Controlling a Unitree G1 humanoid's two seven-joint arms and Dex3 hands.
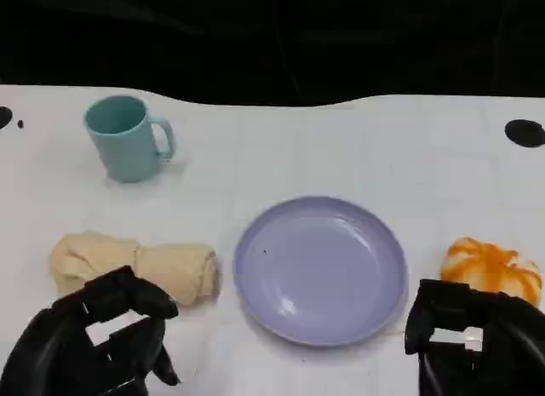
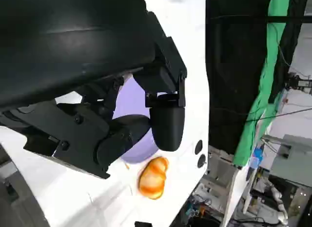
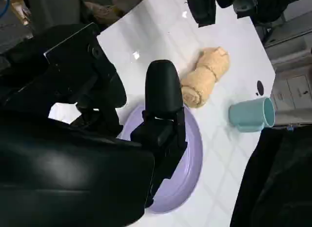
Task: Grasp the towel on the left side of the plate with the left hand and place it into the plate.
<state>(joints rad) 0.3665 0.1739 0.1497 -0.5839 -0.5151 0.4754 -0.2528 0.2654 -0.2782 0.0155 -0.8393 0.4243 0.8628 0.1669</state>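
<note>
A rolled beige towel (image 1: 132,264) lies on the white table, to the left of the lavender plate (image 1: 319,268). My left hand (image 1: 98,341) hovers at the towel's near edge, fingers nearly closed, holding nothing; its fingertips overlap the roll's front side. In the left wrist view the left hand (image 2: 97,90) has the plate (image 2: 130,102) showing between its fingers. My right hand (image 1: 477,341) hangs near the plate's right front, holding nothing. The right wrist view shows the right hand (image 3: 97,129) over the plate (image 3: 192,154), with the towel (image 3: 204,75) beyond it.
A teal mug (image 1: 128,136) stands at the back left, behind the towel. An orange-and-white pumpkin-shaped object (image 1: 492,264) sits right of the plate, close to my right hand. The table's far edge meets a black backdrop.
</note>
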